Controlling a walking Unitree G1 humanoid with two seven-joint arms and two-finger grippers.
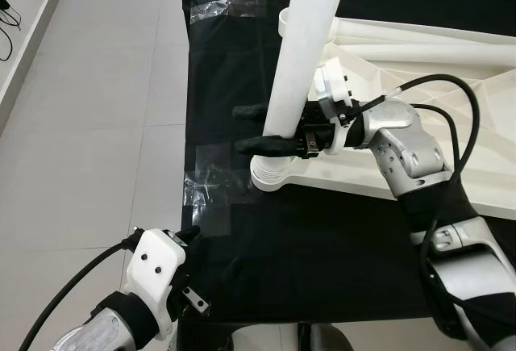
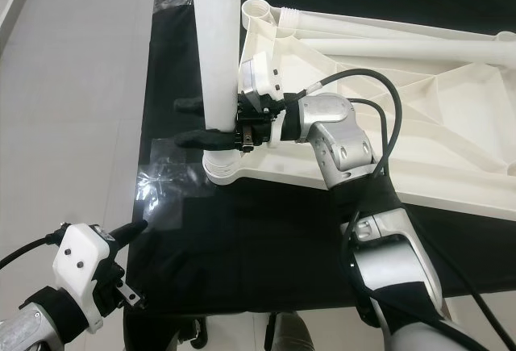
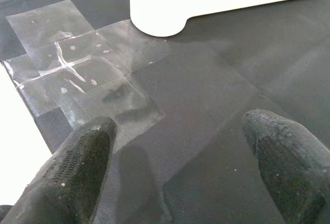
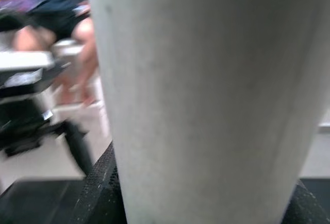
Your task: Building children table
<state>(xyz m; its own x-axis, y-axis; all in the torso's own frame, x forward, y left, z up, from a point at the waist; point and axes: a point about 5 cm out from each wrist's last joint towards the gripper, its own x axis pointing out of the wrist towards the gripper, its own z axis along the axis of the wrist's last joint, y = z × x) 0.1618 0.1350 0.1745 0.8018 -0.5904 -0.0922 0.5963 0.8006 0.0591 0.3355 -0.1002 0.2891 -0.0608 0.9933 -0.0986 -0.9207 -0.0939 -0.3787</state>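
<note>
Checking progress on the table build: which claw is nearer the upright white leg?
Right. The right claw is clamped around the white leg; the left claw hovers apart over the black mat.

We reach our right arm forward and bend it leftward at the elbow, the right gripper [image 1: 256, 129] with its 2 black fingers closed around the upright white table leg [image 1: 306, 44]. Our left gripper [image 3: 180, 167] hangs low at near left, its 2 fingers spread apart, holding nothing.
</note>
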